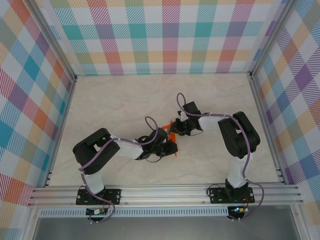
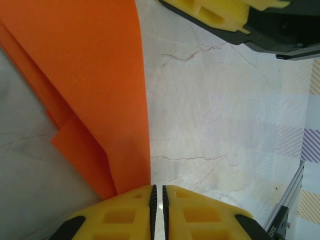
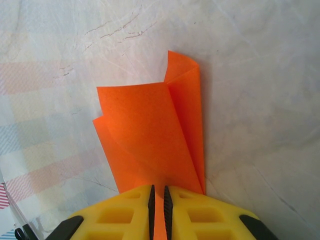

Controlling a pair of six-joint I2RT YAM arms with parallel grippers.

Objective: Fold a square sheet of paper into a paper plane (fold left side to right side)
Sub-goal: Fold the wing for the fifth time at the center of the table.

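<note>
Right pincer (image 3: pixel 158 189): yellow fingers at the bottom centre of the right wrist view. They are drawn close over the thin, bright orange paper (image 3: pixel 150 135), and a strip of orange fills the slit between them.
Left pincer (image 2: pixel 158 192): yellow fingers at the bottom centre of the left wrist view, nearly together. The narrow end of the orange paper meets their tips right at the slit. The slit itself looks pale, so I cannot tell whether they nip the sheet.
Checked walls (image 1: pixel 160 35): multicoloured plaid panels across the top and down both sides of the top view.
Tabletop (image 1: pixel 125 100): pale, marble-veined surface filling the middle of the top view.
Aluminium rail (image 1: pixel 165 192): silver bar along the bottom of the top view, with both arm bases bolted to it.
Left arm (image 1: pixel 100 152): black and white, reaching from the lower left toward the centre.
Right arm (image 1: pixel 240 135): black and white, rising from the lower right and bending left toward the centre.
Orange paper, top view: small slivers just right of and below the centre, between the two pincer heads, which stand close together.
Orange paper, right wrist view: creased into overlapping layers. It fans up from the fingers to the middle of the frame, with one pointed corner at the top.
Orange paper, left wrist view: a broad layered band running from the upper left down to the fingers. The right pincer's yellow fingers sit in the upper right corner.
</note>
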